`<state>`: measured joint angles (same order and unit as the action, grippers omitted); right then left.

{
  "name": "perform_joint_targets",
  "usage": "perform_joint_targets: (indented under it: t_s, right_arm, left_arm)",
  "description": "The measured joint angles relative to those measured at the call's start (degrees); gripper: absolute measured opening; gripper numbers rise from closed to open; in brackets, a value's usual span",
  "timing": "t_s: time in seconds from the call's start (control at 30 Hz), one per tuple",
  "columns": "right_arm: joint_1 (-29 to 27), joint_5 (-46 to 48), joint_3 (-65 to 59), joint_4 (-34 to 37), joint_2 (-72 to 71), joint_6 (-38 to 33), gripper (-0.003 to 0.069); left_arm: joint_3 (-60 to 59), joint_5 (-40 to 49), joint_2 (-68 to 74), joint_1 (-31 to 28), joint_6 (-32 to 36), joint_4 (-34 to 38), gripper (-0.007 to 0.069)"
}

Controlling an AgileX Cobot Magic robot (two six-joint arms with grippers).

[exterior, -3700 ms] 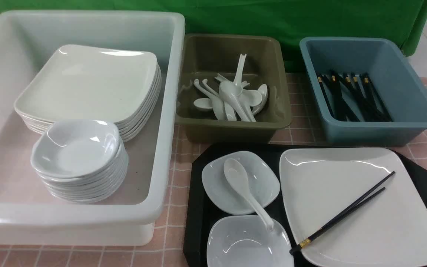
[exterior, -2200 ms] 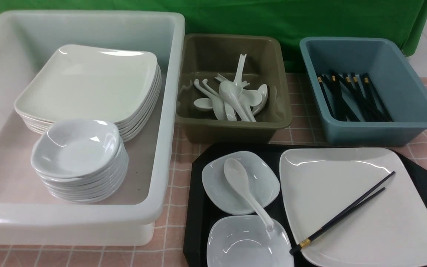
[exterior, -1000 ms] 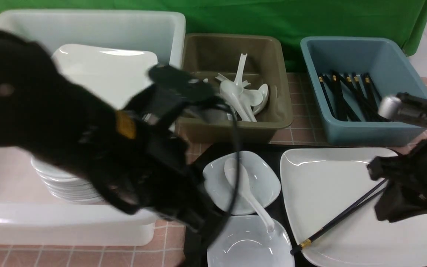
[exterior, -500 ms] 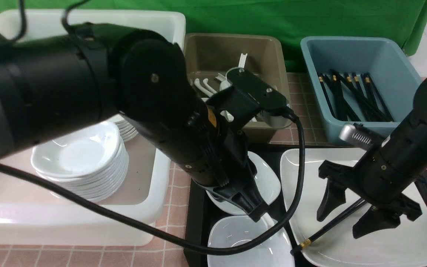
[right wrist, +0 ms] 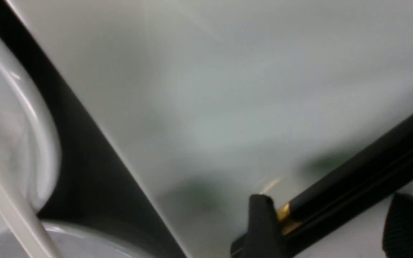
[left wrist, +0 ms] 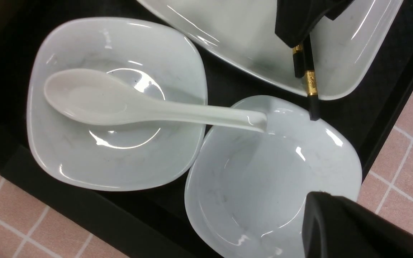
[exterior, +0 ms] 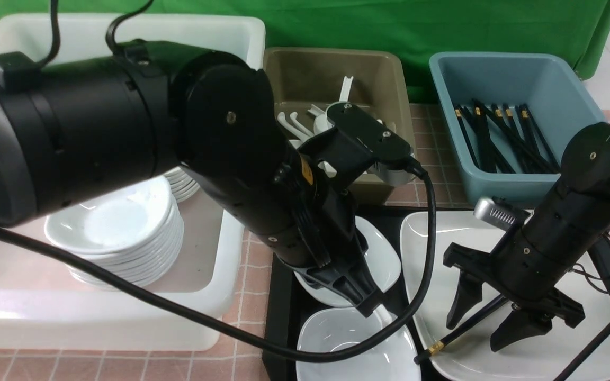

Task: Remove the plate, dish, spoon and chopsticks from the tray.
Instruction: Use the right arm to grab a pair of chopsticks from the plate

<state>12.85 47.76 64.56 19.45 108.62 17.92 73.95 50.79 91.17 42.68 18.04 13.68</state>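
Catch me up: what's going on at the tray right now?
The right gripper stands open over the large white square plate, its jaws either side of the thin black gold-banded chopsticks. The left gripper is shut, its tip by the handle of the glossy white soup spoon, which lies across two small white dishes. All of it lies on the black plastic tray.

The chopsticks (exterior: 450, 336) lie on the plate (exterior: 432, 248), right of the spoon (left wrist: 120, 107)

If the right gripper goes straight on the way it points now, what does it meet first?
Probably the chopsticks, which lie on the plate between the open fingers of the right gripper; depth is unclear.
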Motion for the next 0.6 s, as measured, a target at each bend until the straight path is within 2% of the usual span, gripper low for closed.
perform_joint_targets:
  t_s: [0.07, 0.1, 0.13, 0.2, 0.43, 0.6]
  right_arm:
    - [0.06, -0.33, 0.00, -0.25, 0.12, -0.39, 0.0332]
    - [0.06, -0.40, 0.00, -0.39, 0.20, -0.63, 0.0237]
    - [0.06, -0.49, 0.00, -0.44, 0.20, -0.74, 0.0221]
    - [0.06, -0.65, 0.00, -0.86, 0.41, -1.07, 0.0092]
    - [0.06, -0.39, 0.00, -2.18, 0.41, -1.66, 0.0097]
    - [0.06, 2.87, 0.00, -7.79, -2.02, -1.91, 0.0097]
  left_arm:
    - [0.00, 0.00, 0.00, 0.00, -0.05, 0.00, -0.0011]
    - [0.00, 0.00, 0.00, 0.00, -0.13, 0.00, -0.0011]
    - [0.00, 0.00, 0.00, 0.00, -0.12, 0.00, -0.0011]
    - [0.00, 0.00, 0.00, 0.00, -0.18, 0.00, -0.0011]
    - [0.00, 0.00, 0.00, 0.00, -0.18, 0.00, -0.0011]
    - [0.00, 0.00, 0.00, 0.00, -0.58, 0.00, -0.0011]
